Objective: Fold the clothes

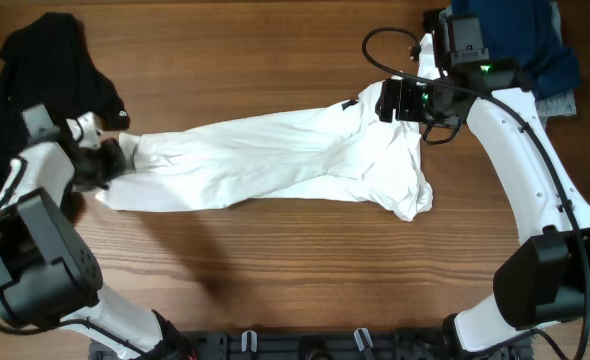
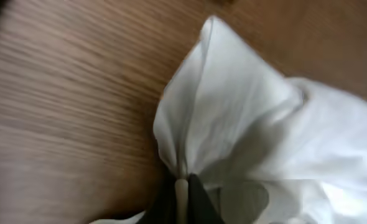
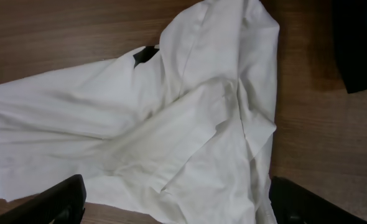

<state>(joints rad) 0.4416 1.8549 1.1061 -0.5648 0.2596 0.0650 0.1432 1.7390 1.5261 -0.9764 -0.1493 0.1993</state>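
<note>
A white T-shirt (image 1: 275, 160) lies stretched across the wooden table, bunched and narrow, with a bit of black print (image 1: 351, 104) showing near its right end. My left gripper (image 1: 110, 160) is shut on the shirt's left end; the left wrist view shows the white fabric (image 2: 233, 118) pinched between my fingers (image 2: 182, 199). My right gripper (image 1: 400, 100) is open above the shirt's right end, its fingers spread wide over the cloth (image 3: 190, 124) with nothing held.
A black garment (image 1: 45, 60) lies at the far left corner. Dark blue clothes (image 1: 535, 50) are piled at the far right corner, behind my right arm. A dark cloth edge (image 3: 357, 43) shows in the right wrist view.
</note>
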